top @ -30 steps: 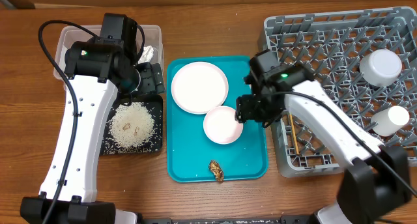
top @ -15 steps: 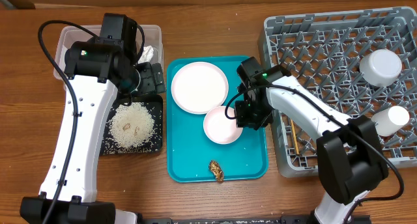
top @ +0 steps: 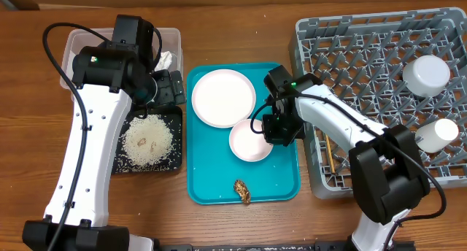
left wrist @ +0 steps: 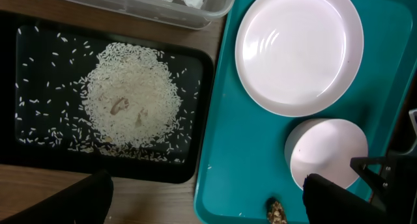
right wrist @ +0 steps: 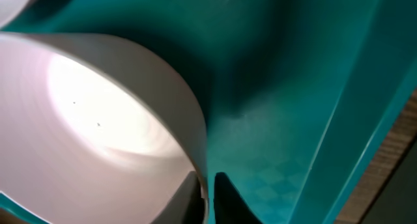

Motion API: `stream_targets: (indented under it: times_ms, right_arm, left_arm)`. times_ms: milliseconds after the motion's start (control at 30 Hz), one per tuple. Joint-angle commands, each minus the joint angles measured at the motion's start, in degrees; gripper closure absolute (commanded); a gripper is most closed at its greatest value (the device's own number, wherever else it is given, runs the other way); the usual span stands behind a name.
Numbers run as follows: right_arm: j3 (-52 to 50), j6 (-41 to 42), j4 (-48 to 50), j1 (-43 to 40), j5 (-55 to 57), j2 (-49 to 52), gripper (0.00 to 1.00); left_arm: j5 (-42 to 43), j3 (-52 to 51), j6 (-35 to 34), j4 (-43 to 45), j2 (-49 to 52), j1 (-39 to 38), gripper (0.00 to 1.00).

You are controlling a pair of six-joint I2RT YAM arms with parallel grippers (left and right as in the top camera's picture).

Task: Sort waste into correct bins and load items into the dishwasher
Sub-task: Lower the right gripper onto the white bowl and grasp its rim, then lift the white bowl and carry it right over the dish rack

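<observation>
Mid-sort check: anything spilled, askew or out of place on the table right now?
A brown food lump lies on the teal tray near its front edge, not in a bin. Rice is scattered but all inside the black tray. The right tool pinches the small dish by its rim; nothing else stands out.

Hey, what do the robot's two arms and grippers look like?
The left arm and right arm have white shells, black joints, a small green light near the wrist and a looping black cable. The left gripper and right gripper are black, two-fingered.
</observation>
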Motion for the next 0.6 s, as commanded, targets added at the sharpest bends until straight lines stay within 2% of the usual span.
stream_targets:
  times_ms: [0, 200, 333, 567]
  right_arm:
    - [0.13, 0.07, -0.04, 0.22, 0.2, 0.22, 0.96]
    - [1.07, 0.04, -2.19, -0.33, 0.22, -1.27, 0.96]
    - [3.48, 0.02, -3.48, -1.18, 1.46, -5.86, 0.96]
    - [8.52, 0.02, -2.49, -3.87, 14.29, -18.53, 0.96]
  left_arm:
    - [0.44, 0.83, -0.59, 0.15, -0.24, 0.09, 0.05]
    - [0.42, 0.83, -0.57, 0.15, -0.24, 0.09, 0.05]
    - [0.39, 0.83, -0.59, 0.17, -0.24, 0.09, 0.04]
    - [0.39, 0.83, -0.59, 0.61, -0.24, 0.09, 0.04]
